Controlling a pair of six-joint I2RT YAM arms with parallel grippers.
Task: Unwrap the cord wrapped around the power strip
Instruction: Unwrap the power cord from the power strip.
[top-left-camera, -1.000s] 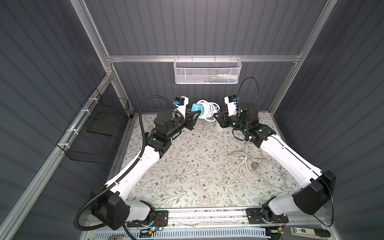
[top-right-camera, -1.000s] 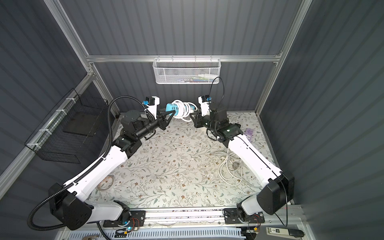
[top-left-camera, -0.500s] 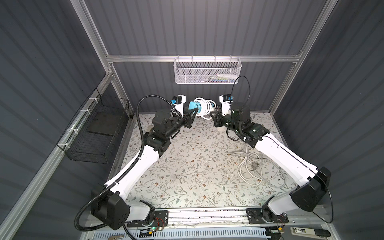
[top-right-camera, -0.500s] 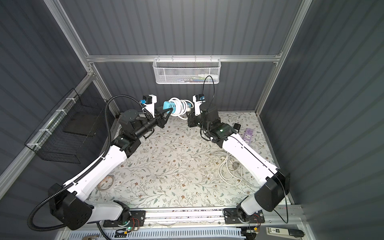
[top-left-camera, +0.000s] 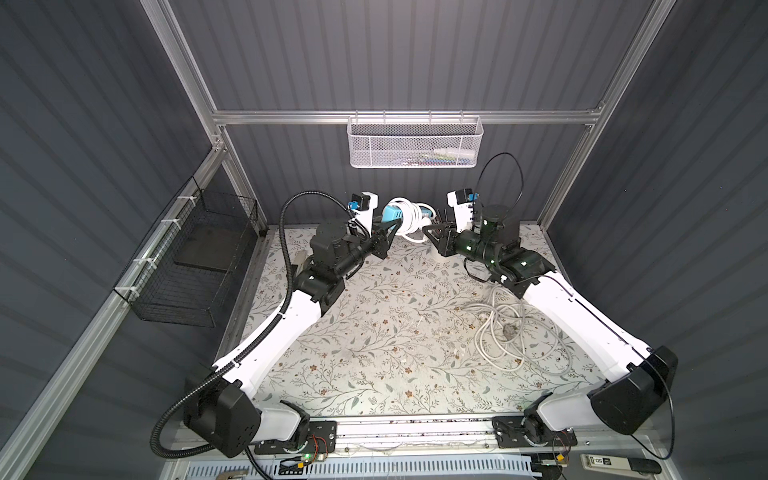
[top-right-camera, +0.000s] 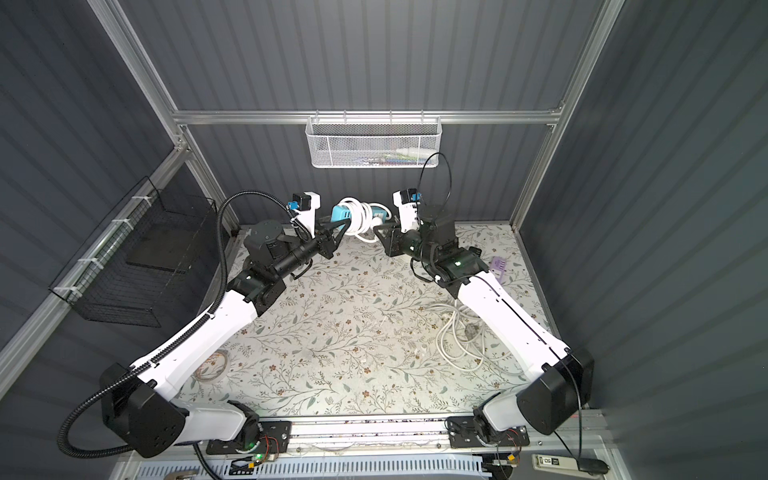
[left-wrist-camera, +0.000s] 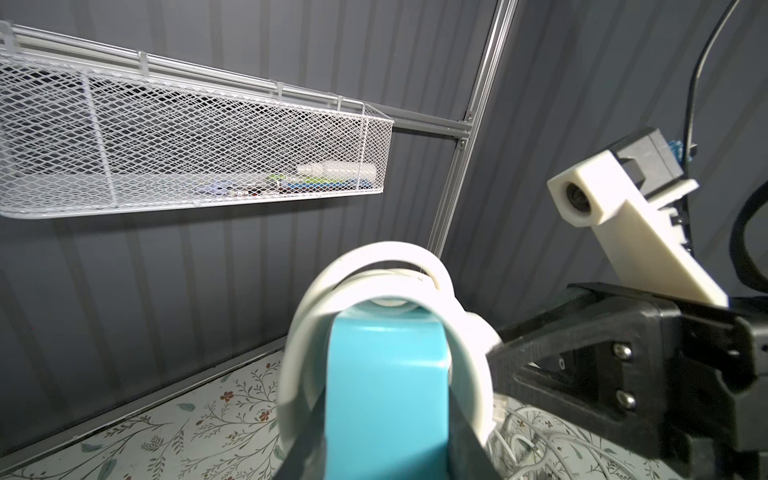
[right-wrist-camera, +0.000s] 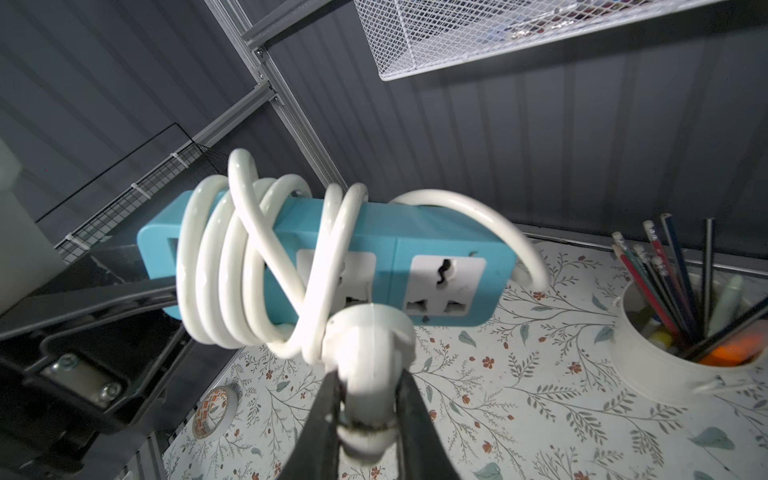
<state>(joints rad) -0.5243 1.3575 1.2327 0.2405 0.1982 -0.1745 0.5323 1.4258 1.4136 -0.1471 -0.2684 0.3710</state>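
Note:
A blue power strip (top-left-camera: 392, 213) (top-right-camera: 340, 214) hangs in the air near the back wall, with a thick white cord (right-wrist-camera: 232, 257) coiled several times around it. My left gripper (top-left-camera: 395, 224) (left-wrist-camera: 386, 436) is shut on one end of the strip (left-wrist-camera: 386, 395), its black fingers (left-wrist-camera: 469, 453) flat against both sides. My right gripper (top-left-camera: 428, 230) (right-wrist-camera: 368, 388) is shut on the cord's white plug (right-wrist-camera: 370, 345), just below the strip's socket face (right-wrist-camera: 446, 286). One loop of cord (right-wrist-camera: 490, 224) arcs loosely off the far end.
A white mesh basket (top-left-camera: 415, 143) hangs on the back rail above the strip. A black wire basket (top-left-camera: 195, 257) lines the left wall. On the mat lie a loose white cable pile (top-left-camera: 511, 332), a tape roll (top-right-camera: 212, 365) and a cup of pencils (right-wrist-camera: 681, 345).
My right gripper and the plug have moved slightly left and up, while my left gripper has hardly moved. Both grips are unchanged.

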